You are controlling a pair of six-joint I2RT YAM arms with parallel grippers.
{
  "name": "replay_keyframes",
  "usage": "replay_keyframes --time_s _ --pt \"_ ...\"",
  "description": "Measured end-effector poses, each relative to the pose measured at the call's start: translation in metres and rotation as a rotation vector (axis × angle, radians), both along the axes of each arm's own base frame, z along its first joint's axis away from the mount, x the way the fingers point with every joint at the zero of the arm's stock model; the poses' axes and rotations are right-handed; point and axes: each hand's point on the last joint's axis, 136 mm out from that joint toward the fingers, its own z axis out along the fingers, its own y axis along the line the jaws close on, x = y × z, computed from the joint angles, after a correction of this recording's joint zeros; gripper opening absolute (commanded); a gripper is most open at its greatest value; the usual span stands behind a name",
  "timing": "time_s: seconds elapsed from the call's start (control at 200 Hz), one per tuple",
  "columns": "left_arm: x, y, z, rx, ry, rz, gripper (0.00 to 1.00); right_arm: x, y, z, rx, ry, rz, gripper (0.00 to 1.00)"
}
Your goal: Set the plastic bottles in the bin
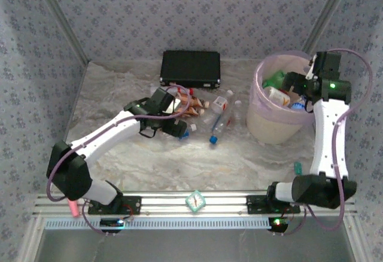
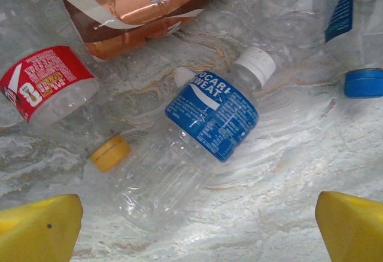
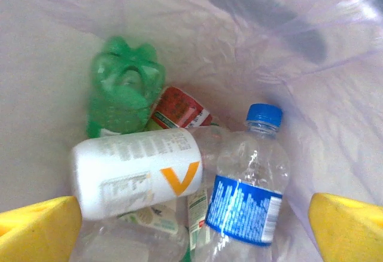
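Some plastic bottles (image 1: pixel 220 118) lay flat on the worktop (image 1: pixel 149 160) beside the round cream bin (image 1: pixel 272 127). Inside it lay a green bottle (image 3: pixel 122 85), a white one (image 3: pixel 134 169) and a clear blue-capped one (image 3: pixel 248 190).

You are getting soft, even overhead light in the top external view, with the pale table (image 1: pixel 179 166) washing out slightly. In the left wrist view, glare is bleaching the table beside the clear bottle (image 2: pixel 191 148), and the yellow fingertips (image 2: pixel 36 229) are blurring at the lower corners. In the right wrist view, a dark shadow is smearing across the bin liner (image 3: pixel 335 106), and the green bottle (image 3: pixel 122 82) is sitting slightly out of focus.
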Motion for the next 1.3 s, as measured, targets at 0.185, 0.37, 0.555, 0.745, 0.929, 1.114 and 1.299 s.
replay_keyframes --time_s 0.185,0.37,0.555,0.745,0.929,1.114,1.299 --pt "-0.002 -0.006 -0.029 0.118 0.023 -0.070 0.99 -0.027 0.045 0.046 0.079 -0.150 0.133 0.99" --pt "-0.003 -0.006 -0.071 0.238 0.082 -0.108 0.98 -0.057 0.103 0.086 0.288 -0.313 0.334 0.99" --pt "-0.004 -0.003 -0.099 0.301 0.135 -0.110 0.94 -0.070 0.134 0.099 0.386 -0.350 0.455 0.99" --pt "-0.011 -0.007 -0.109 0.312 0.150 -0.106 0.78 -0.064 0.145 0.082 0.450 -0.313 0.484 0.99" --pt "-0.022 -0.007 -0.117 0.327 0.159 -0.091 0.54 -0.059 0.147 0.069 0.475 -0.282 0.478 0.99" --pt "-0.018 -0.006 -0.113 0.323 0.139 -0.061 0.43 -0.057 0.147 0.073 0.474 -0.298 0.483 0.99" --pt "-0.017 0.001 -0.097 0.328 0.140 -0.012 0.44 -0.061 0.162 0.075 0.479 -0.299 0.545 0.98"
